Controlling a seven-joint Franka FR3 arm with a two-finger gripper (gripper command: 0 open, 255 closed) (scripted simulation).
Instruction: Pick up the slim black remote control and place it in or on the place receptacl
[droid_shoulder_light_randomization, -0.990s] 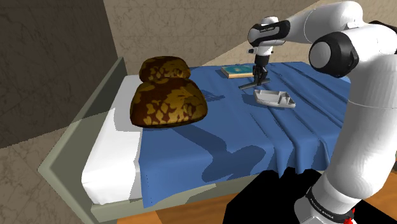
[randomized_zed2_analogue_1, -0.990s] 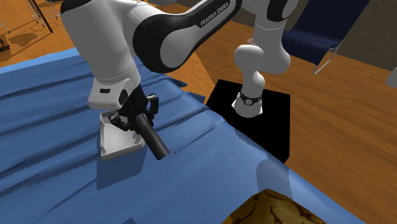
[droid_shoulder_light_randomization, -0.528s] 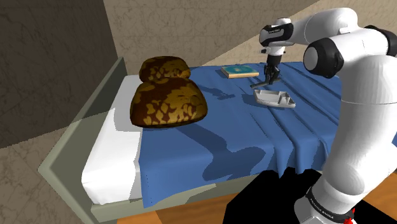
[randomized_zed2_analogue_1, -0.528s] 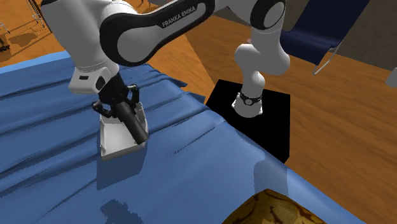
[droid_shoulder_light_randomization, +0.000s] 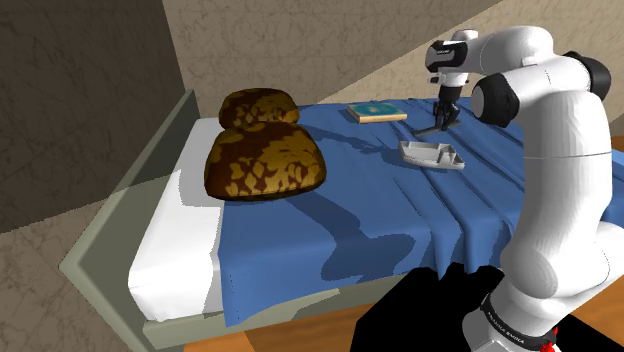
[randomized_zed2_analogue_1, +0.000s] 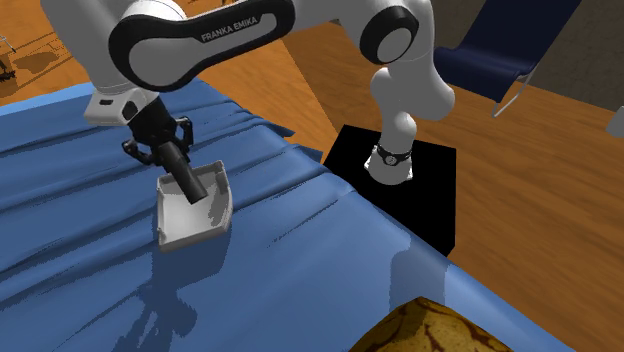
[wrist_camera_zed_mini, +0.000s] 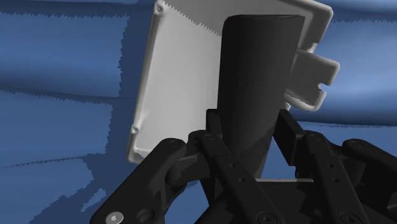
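From where I stand, the lifting half of this job looks done. The end effector (randomized_zed2_analogue_1: 166, 160) has its two black fingers closed in on the slim black remote control (randomized_zed2_analogue_1: 188, 182), clasping it near one end. The rest of the remote juts out past the fingertips, slanting down. In the wrist view the fingers (wrist_camera_zed_mini: 210, 149) press against both sides of the dark bar, so I take it to be firmly held rather than merely sitting between them.

Right below the end effector lies the shallow pale tray (randomized_zed2_analogue_1: 200, 228), resting on the blue cover of the bed (randomized_zed2_analogue_1: 300, 270). That tray is surely the receptacle meant. The remote's free end hangs over the tray's floor. From the shoulder view it seems clear of the tray (droid_shoulder_light_randomization: 432, 155), though I cannot be sure that the tip is not grazing it.

What is left, as I judge it, is the setting down. The arm must lower until the remote sits inside the rim, open the fingers, and draw away without dragging the tray across the soft cover.

A book (droid_shoulder_light_randomization: 377, 112) lies on the bed a little way off from the end effector. The brown patterned pillows (droid_shoulder_light_randomization: 262, 160) are well apart from it. Neither is in the way.
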